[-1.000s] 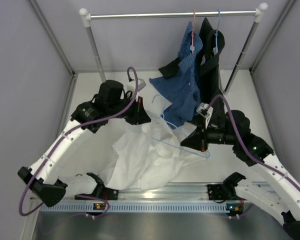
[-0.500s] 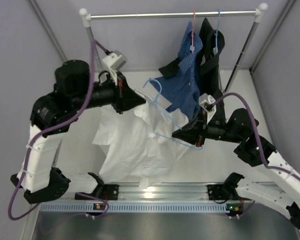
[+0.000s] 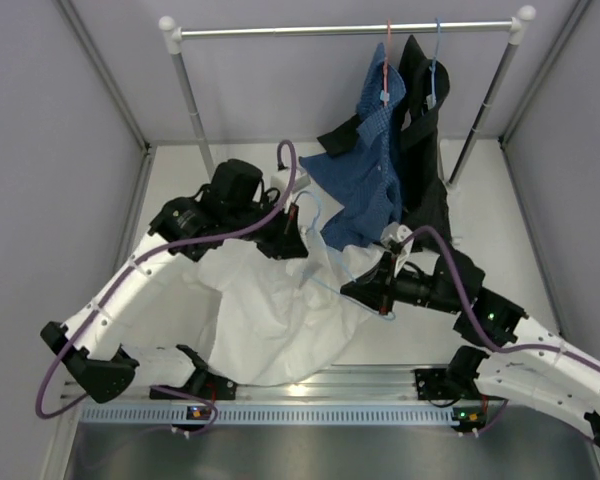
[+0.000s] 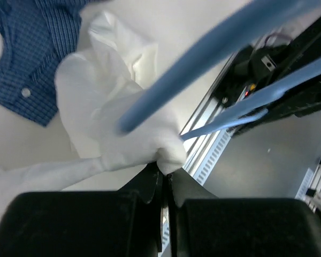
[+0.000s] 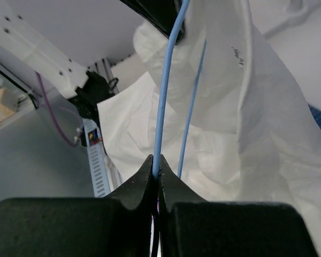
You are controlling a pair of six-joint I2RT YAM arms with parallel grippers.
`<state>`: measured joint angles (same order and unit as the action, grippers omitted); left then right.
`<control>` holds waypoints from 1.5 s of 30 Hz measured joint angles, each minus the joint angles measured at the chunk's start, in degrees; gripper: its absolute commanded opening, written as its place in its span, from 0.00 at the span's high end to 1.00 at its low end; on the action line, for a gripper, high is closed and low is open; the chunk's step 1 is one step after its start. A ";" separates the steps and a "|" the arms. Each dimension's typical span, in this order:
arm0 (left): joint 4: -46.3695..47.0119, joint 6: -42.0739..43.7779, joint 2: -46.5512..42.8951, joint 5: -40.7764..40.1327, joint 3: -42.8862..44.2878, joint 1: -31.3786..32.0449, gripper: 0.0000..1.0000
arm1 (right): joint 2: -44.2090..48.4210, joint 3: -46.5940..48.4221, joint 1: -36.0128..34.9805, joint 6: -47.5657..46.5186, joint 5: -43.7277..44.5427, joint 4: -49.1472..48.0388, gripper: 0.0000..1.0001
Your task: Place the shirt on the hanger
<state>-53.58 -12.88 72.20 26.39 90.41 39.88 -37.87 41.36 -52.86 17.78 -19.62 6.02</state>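
Right now I see both arms bent in toward the middle of the table (image 3: 500, 230). The left arm rises from its base, elbows at the front left and points its wrist rightward. The left gripper (image 4: 165, 174) is clenched on a bunched fold of the white shirt (image 3: 270, 320). The right arm reaches in low from the right, wrist pointing left. The right gripper (image 5: 158, 171) is pinched tight on the wire of the light-blue hanger (image 5: 168, 80). That hanger sits between the two grippers, partly inside the shirt's cloth, and the rest of the shirt spreads over the table toward the near edge. I count one white shirt and three hangers. The red hanger (image 3: 387, 50) and the darker blue hanger (image 3: 437, 60) hang on the rail (image 3: 340, 30), carrying two garments: a blue checked shirt (image 3: 365, 180) and a black garment (image 3: 420, 130).
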 measured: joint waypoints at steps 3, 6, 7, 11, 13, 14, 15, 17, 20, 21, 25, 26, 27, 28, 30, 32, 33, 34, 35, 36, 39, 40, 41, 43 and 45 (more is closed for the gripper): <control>-1.95 1.36 0.68 -0.11 -3.74 1.95 1.00 | -0.59 -6.38 0.00 0.42 0.33 -1.38 1.00; -2.01 2.62 -0.74 -0.07 -3.85 4.11 1.00 | -0.94 -10.10 -0.02 1.33 -1.46 -5.68 1.00; -2.01 2.86 -1.40 -0.07 -3.85 4.39 1.00 | -0.98 -10.88 -0.02 1.49 -1.73 -7.19 1.00; -1.92 3.61 -4.72 -1.70 -3.85 4.55 1.00 | -1.68 -13.66 -0.20 2.89 -2.29 -13.92 1.00; -1.92 3.61 -5.70 -3.87 -3.89 4.55 1.00 | -2.49 -14.10 -0.28 3.26 -2.51 -15.91 1.00; -1.92 3.58 -6.08 -5.20 -3.98 4.55 1.00 | -3.02 -14.38 -0.37 3.45 -2.49 -17.33 1.00; -1.92 3.58 -6.34 -6.78 -4.20 4.55 1.00 | -3.30 -14.45 -0.46 3.61 -2.36 -18.05 1.00; -1.92 3.39 -6.45 -8.70 -4.52 4.52 1.00 | -3.45 -14.88 -0.76 4.04 -1.77 -20.33 1.00; -1.99 3.04 -6.34 -10.97 -4.83 4.55 1.00 | -3.37 -16.04 -1.20 4.90 -0.04 -24.11 1.00; -1.99 2.95 -6.29 -11.63 -4.83 4.55 1.00 | -3.21 -16.57 -1.40 5.07 0.59 -25.35 1.00; -2.16 2.56 -5.88 -14.14 -4.81 4.63 0.98 | -2.67 -17.51 -2.05 6.01 2.21 -27.91 1.00; -2.19 2.56 -5.68 -14.10 -4.74 4.79 0.96 | -2.78 -17.51 -2.43 6.08 2.49 -28.22 1.00; -2.25 2.56 -5.44 -13.99 -4.55 4.98 0.96 | -3.06 -17.51 -2.75 6.05 2.78 -28.59 1.00; -2.29 2.56 -5.16 -13.84 -4.22 5.35 0.95 | -3.56 -17.49 -3.15 6.03 3.13 -29.09 1.00; -2.49 2.60 -4.81 -13.84 -3.52 6.45 0.91 | -5.05 -17.49 -3.76 5.95 3.87 -30.36 1.00; -2.71 2.91 -4.70 -13.55 -2.73 7.76 0.83 | -6.32 -17.62 -4.07 5.86 4.39 -31.87 1.00; -2.80 3.32 -4.70 -13.25 -2.36 8.22 0.67 | -6.69 -17.88 -4.13 5.86 4.59 -32.87 1.00; -2.80 3.69 -4.74 -12.87 -2.16 8.46 0.58 | -6.91 -18.34 -4.20 5.88 4.79 -34.16 1.00; -2.75 4.48 -4.94 -12.22 -2.12 8.70 0.48 | -6.88 -18.99 -4.26 5.92 5.09 -35.58 1.00; -2.82 5.22 -5.25 -11.85 -2.12 8.87 0.29 | -6.88 -19.65 -4.28 5.92 5.33 -36.76 1.00; -3.10 7.65 -6.69 -10.73 -2.12 8.98 0.02 | -6.75 -21.64 -4.37 6.08 6.05 -39.98 1.00; -3.10 8.76 -7.54 -10.47 -2.10 8.98 0.02 | -6.62 -22.36 -4.37 6.16 6.21 -40.96 1.00; -3.13 10.05 -8.46 -10.34 -2.05 8.98 0.02 | -6.38 -22.99 -4.37 6.32 6.34 -41.62 1.00; -3.26 12.92 -10.16 -10.40 -1.46 8.98 0.02 | -5.73 -23.91 -4.37 6.47 6.51 -42.77 1.00; -3.19 15.76 -11.32 -10.88 -0.31 8.98 0.02 | -5.16 -24.17 -4.39 6.47 6.54 -43.39 1.00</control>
<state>-56.77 2.87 60.88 15.51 90.11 48.86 -43.03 17.19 -57.25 24.25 -13.08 -37.36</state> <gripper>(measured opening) 0.983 0.003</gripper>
